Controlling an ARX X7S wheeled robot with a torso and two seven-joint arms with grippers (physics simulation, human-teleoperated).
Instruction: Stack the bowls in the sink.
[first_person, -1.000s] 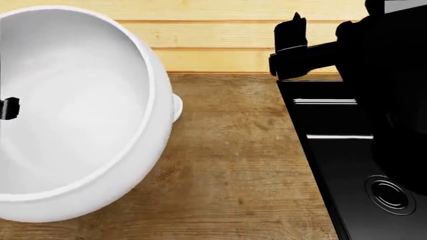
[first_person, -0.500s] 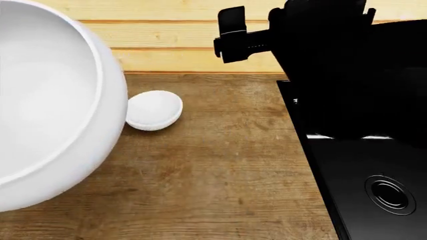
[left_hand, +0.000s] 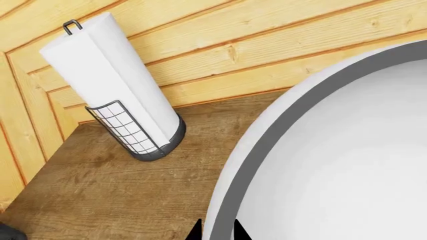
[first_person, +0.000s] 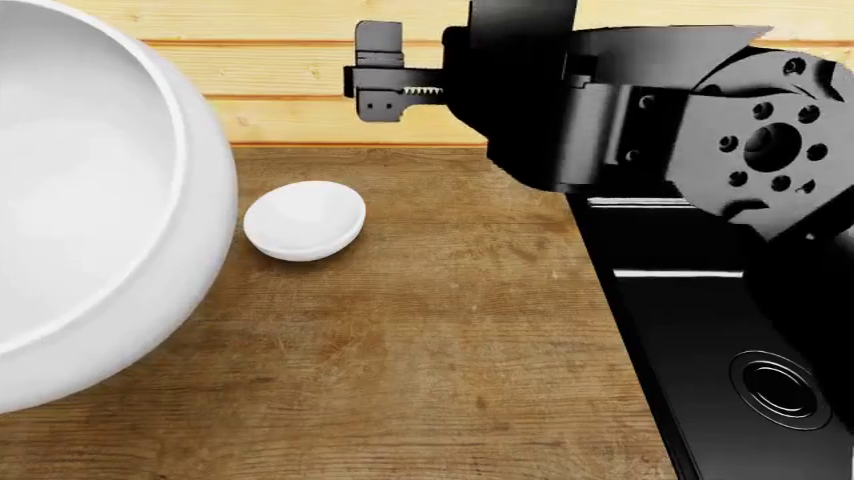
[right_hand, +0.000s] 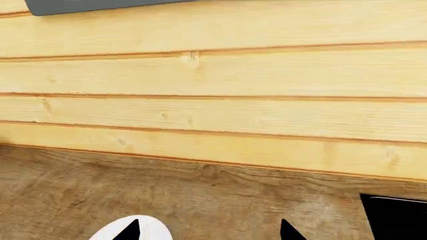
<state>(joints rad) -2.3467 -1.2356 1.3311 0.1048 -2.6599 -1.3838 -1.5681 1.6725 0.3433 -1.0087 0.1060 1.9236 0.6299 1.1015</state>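
the large bowl (first_person: 80, 210), white and glossy, fills the left of the head view, raised above the wooden counter (first_person: 427, 360) and tipped so its hollow faces the camera. in the left wrist view the same bowl's rim (left_hand: 267, 150) sweeps across the frame with the two dark fingertips of the left hand (left_hand: 217, 231) set either side of it, clenched on the rim. a paper towel roll (left_hand: 110, 85) in a wire holder stands near the corner of the plank wall (left_hand: 267, 45), well apart from the bowl. the small bowl (first_person: 304, 221) lies tilted on the counter just beside the large one, its opening turned up and toward the wall. the right hand (first_person: 380, 72) hangs above the counter's back edge in front of the plank wall, up and to the right of the small bowl, its arm crossing over the sink (first_person: 707, 330). in the right wrist view its two fingertips (right_hand: 130, 231) stand well apart, released and holding nothing, with the small bowl's white edge (right_hand: 153, 231) showing behind one of them. the black sink sits at the counter's right, one ringed drain (first_person: 781, 388) in view, and neither bowl is inside it.
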